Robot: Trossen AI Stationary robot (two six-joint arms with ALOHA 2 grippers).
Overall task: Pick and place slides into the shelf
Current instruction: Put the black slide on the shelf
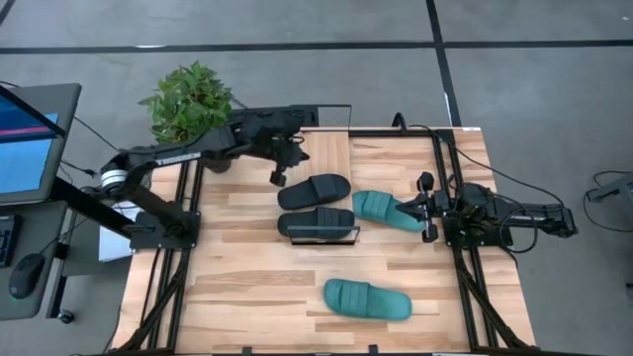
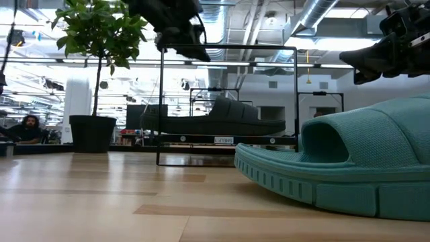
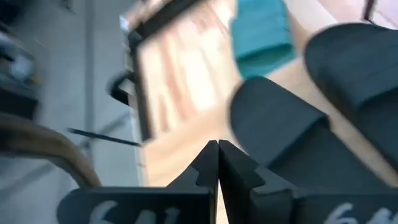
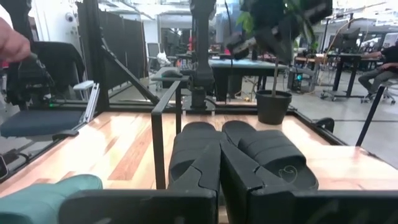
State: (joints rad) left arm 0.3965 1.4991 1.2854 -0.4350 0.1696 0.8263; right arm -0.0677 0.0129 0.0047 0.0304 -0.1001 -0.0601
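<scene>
Two black slides (image 1: 315,188) (image 1: 316,220) lie side by side on the light-wood shelf (image 1: 328,150), between its black wire end frames (image 1: 324,237). The low view shows one of them resting sole-down on the raised plank (image 2: 215,121). One teal slide (image 1: 386,210) lies sole-down on the table right of the shelf. The other teal slide (image 1: 368,299) lies near the table's front. My left gripper (image 1: 280,170) is shut and empty, raised above the shelf's left side (image 2: 181,33). My right gripper (image 1: 427,210) is shut and empty, high above the first teal slide's right end (image 2: 390,50).
A potted plant (image 1: 188,99) stands at the table's far left corner. A monitor (image 1: 25,138) is off the table's left edge. Bare tabletop (image 1: 247,287) lies at the front left. People sit in the room beyond (image 2: 27,128).
</scene>
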